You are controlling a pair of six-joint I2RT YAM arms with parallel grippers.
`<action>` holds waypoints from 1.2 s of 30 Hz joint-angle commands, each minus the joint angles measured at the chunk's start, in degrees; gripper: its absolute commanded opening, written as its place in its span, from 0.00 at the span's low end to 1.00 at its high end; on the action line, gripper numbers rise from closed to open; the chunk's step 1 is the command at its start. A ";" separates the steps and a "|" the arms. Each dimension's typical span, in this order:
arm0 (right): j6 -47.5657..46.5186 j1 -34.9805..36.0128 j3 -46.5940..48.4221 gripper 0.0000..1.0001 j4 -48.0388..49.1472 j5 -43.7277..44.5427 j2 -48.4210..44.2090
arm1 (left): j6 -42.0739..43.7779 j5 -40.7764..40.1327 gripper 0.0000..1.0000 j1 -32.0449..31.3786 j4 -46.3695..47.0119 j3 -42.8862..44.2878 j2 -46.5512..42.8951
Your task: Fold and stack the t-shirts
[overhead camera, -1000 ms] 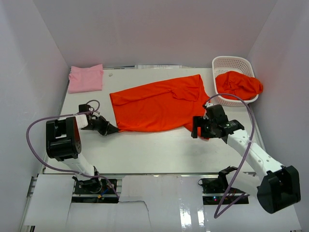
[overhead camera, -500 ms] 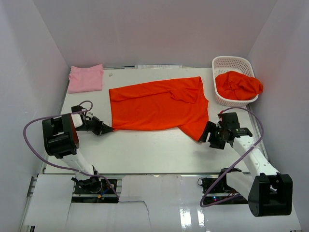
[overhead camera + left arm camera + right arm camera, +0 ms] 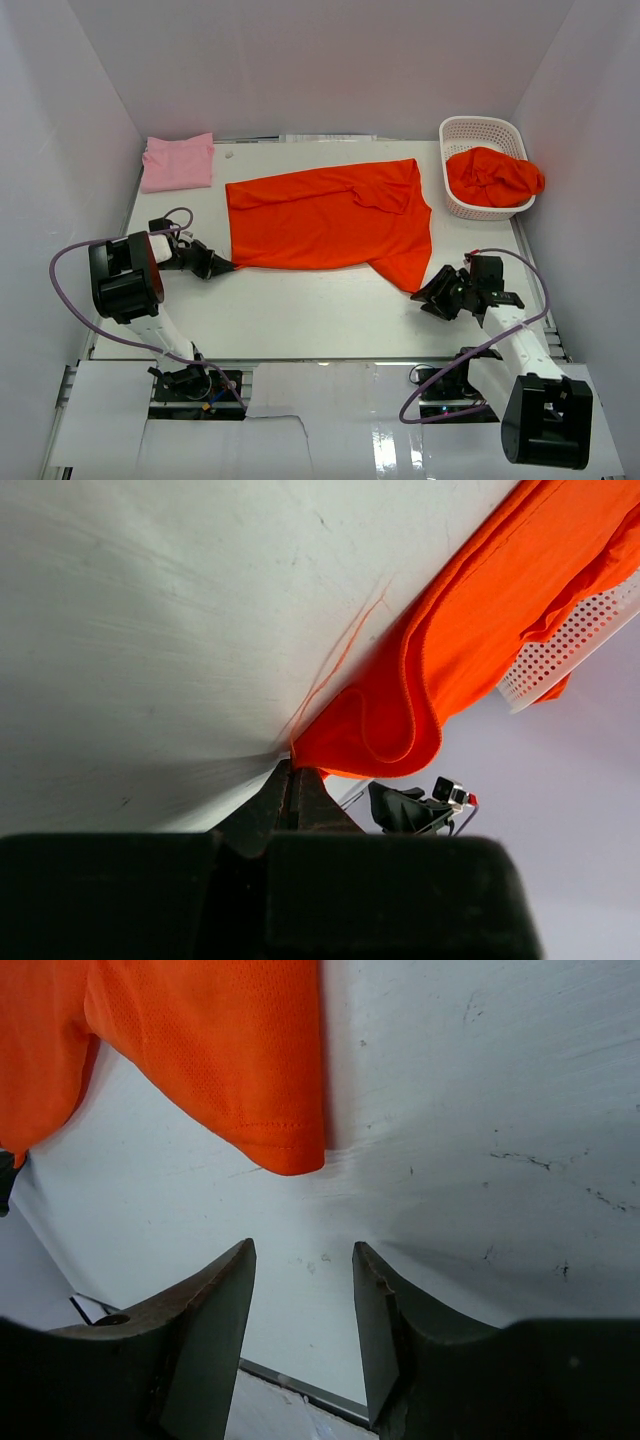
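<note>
**Orange t-shirt laid out flat, one corner pinched**

A spread orange t-shirt (image 3: pixel 325 215) is laid out across the middle of the table (image 3: pixel 300 310), its long edges running left to right. A fold is seen near its far right end. Its near right corner is drawn out into a point toward the right arm. A pink t-shirt (image 3: pixel 178 162) is folded at the far left corner of the table, well apart from the orange one. A bunched orange t-shirt (image 3: pixel 495 177) is heaped in the white lattice basket (image 3: pixel 480 128) at the far right corner and spills over the basket's rim.

The near left corner of the spread orange t-shirt is pinched by the left gripper (image 3: pixel 228 267). In the left wrist view its jaws are pressed fully together, with the cloth's edge caught at the tips and curled into a loop just beyond them.

The right gripper (image 3: pixel 430 298) is held low over the table, just beside the shirt's near right corner. Its jaws are parted about halfway and nothing is held between them. In the right wrist view the hemmed corner lies just beyond the fingertips, untouched.
</note>
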 commanded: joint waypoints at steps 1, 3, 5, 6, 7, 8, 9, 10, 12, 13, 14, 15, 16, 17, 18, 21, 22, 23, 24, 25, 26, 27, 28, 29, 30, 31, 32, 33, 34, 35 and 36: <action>3.39 -0.74 -0.72 0.50 4.31 0.83 -1.16 | 0.41 1.69 0.00 0.19 0.86 1.27 -0.70; 4.00 -1.10 -1.24 0.51 5.36 2.49 -2.65 | 0.41 1.78 0.00 0.27 0.95 1.36 -0.70; 4.79 -1.71 -1.51 0.49 6.50 2.77 -2.66 | 0.50 1.78 0.00 0.19 0.95 1.36 -0.79; 4.79 -1.80 -1.51 0.47 7.03 2.94 -2.14 | 0.50 1.78 0.00 0.27 0.95 1.36 -0.88; 4.71 -1.89 -1.42 0.46 7.64 3.12 -1.26 | 0.41 1.78 0.00 0.19 0.95 1.27 -0.79; 4.44 -1.98 -1.42 0.46 8.35 2.94 0.58 | 0.41 1.78 0.00 0.19 1.04 1.27 -0.70; 4.27 -1.98 -1.51 0.46 8.88 2.77 1.46 | 0.41 1.78 0.00 0.19 0.95 1.27 -0.61; 4.18 -2.15 -1.68 0.47 10.36 2.59 2.34 | 0.49 1.78 0.00 0.27 1.04 1.18 -0.61; 4.18 -2.24 -2.12 0.47 12.39 1.80 4.37 | 0.58 1.87 0.00 0.27 1.21 0.92 -0.52; 4.26 -2.33 -2.30 0.47 13.01 1.80 5.07 | 0.67 1.87 0.00 0.27 1.21 0.92 -0.52; 4.27 -2.41 -2.39 0.47 14.40 1.71 6.38 | 0.67 1.95 0.00 0.19 1.21 0.83 -0.44; 4.35 -2.42 -2.48 0.48 14.94 1.36 7.00 | 0.58 1.87 0.00 0.27 1.39 0.74 -0.35; 4.44 -2.50 -2.56 0.48 15.47 1.10 7.62 | 0.58 2.13 0.00 0.19 1.47 0.66 -0.35; 4.62 -2.50 -2.74 0.48 16.86 0.84 8.76 | 0.58 2.13 0.00 0.19 1.48 0.65 -0.35; 4.79 -2.50 -2.91 0.49 17.66 0.48 9.20 | 0.58 2.13 0.00 0.27 1.48 0.74 -0.35; 5.32 -2.50 -3.27 0.49 20.30 0.57 10.44 | 0.67 2.30 0.00 0.27 1.48 0.83 -0.44; 5.23 -2.50 -3.27 0.49 20.92 0.57 10.79 | 0.67 2.30 0.00 0.19 1.48 0.83 -0.35; 5.32 -2.50 -3.27 0.49 21.36 0.57 11.66 | 0.67 2.30 0.00 0.27 1.39 0.83 -0.35; 5.49 -2.50 -3.18 0.49 21.45 0.31 12.19 | 0.67 2.30 0.00 0.19 1.47 0.66 -0.35; 5.50 -2.50 -3.18 0.49 23.28 0.04 12.81 | 0.67 2.30 0.00 0.19 1.48 0.65 -0.26; 5.50 -2.50 -3.18 0.49 23.73 -0.48 14.12 | 0.67 2.39 0.00 0.19 1.48 0.57 -0.26; 5.67 -2.50 -3.27 0.48 24.52 -0.83 14.74 | 0.67 2.31 0.00 0.27 1.48 0.57 -0.26; 5.85 -2.50 -3.27 0.42 24.96 -1.27 15.27 | 0.67 2.30 0.00 0.19 1.48 0.48 -0.26; 6.02 -2.50 -3.27 0.38 25.40 -2.49 16.49 | 0.76 2.39 0.00 0.27 1.56 0.39 -0.35; 6.55 -2.59 -3.35 0.33 25.93 -3.03 16.76 | 0.76 2.48 0.00 0.27 1.48 0.30 -0.26; 6.81 -2.59 -3.27 0.33 26.11 -3.56 16.94 | 0.76 2.48 0.00 0.27 1.56 0.22 -0.26; 7.08 -2.50 -3.09 0.33 26.11 -4.61 16.68 | 0.85 2.39 0.00 0.19 1.48 0.22 -0.35; 7.60 -2.50 -2.83 0.35 25.93 -5.05 15.46 | 0.85 2.39 0.00 0.27 1.65 0.13 -0.44; 7.78 -2.50 -2.57 0.36 25.58 -5.14 14.67 | 0.85 2.39 0.00 0.27 1.65 0.13 -0.44; 7.96 -2.59 -2.22 0.37 25.14 -5.23 13.87 | 0.93 2.31 0.00 0.19 1.65 0.13 -0.44; 8.04 -2.50 -1.34 0.37 24.44 -5.41 12.74 | 0.93 2.30 0.00 0.19 1.65 -0.05 -0.44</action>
